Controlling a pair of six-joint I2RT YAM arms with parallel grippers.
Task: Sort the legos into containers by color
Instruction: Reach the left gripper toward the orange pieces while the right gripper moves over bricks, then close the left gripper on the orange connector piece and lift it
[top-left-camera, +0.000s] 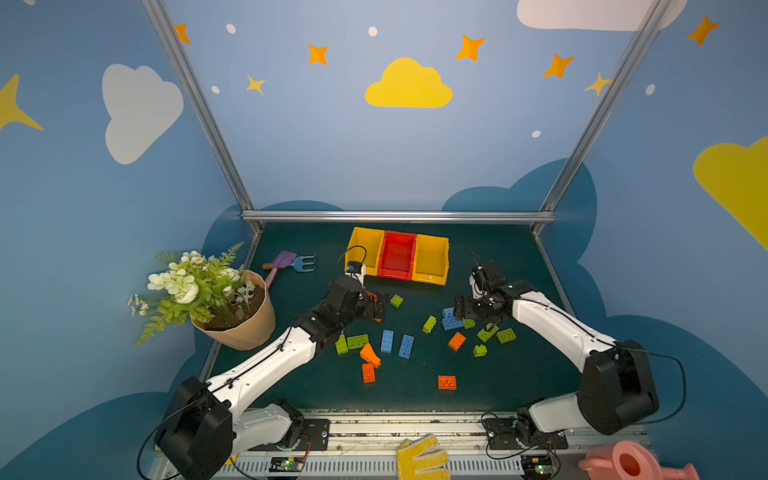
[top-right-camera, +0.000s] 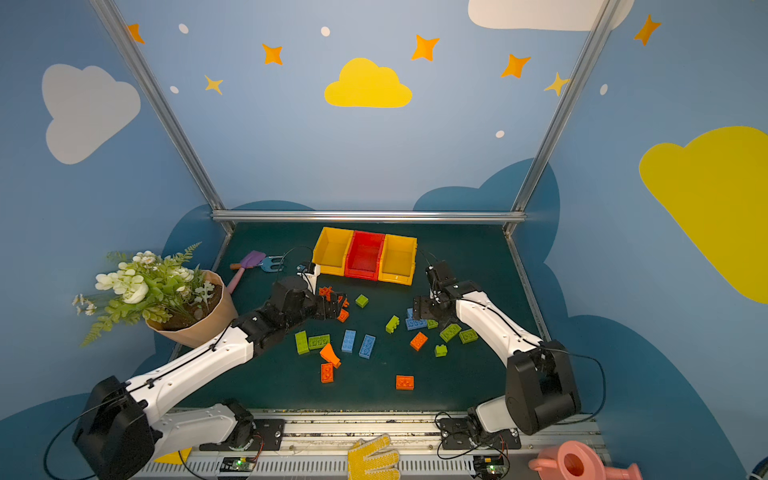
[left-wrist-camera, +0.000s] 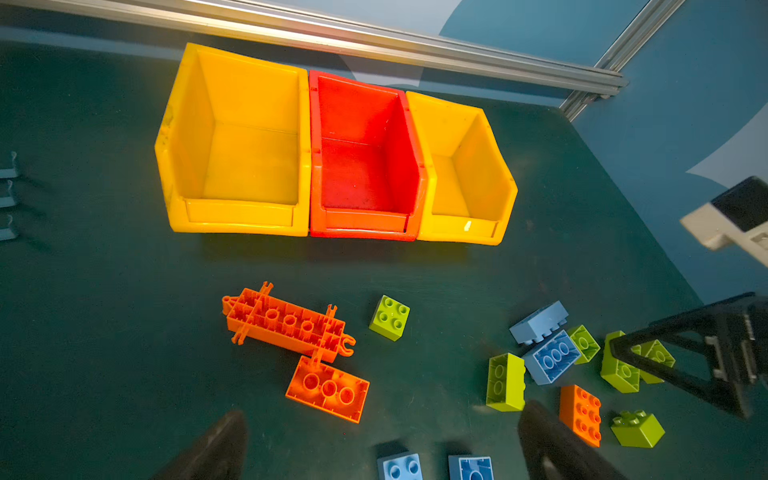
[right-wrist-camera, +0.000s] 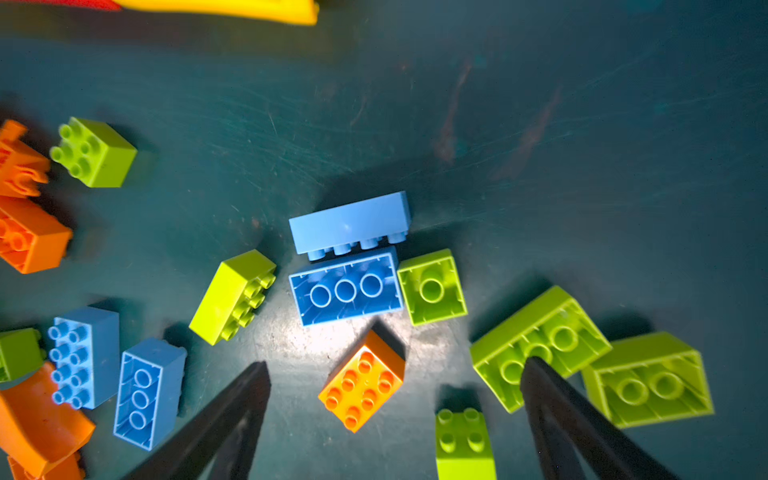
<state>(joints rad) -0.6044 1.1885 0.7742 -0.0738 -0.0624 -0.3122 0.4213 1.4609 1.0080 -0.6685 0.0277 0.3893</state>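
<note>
Your left gripper (left-wrist-camera: 382, 415) and right gripper (right-wrist-camera: 397, 365) both stand with their tapered black jaws spread wide, gripping nothing. The glossy, studded legos (top-left-camera: 387, 340) lie scattered mid-frame on the scuffed dark mat (top-left-camera: 498, 374), just below the smooth, boxy plastic containers (top-left-camera: 395, 273).

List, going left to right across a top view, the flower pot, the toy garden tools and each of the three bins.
flower pot → toy garden tools → left yellow bin → red bin → right yellow bin
</note>
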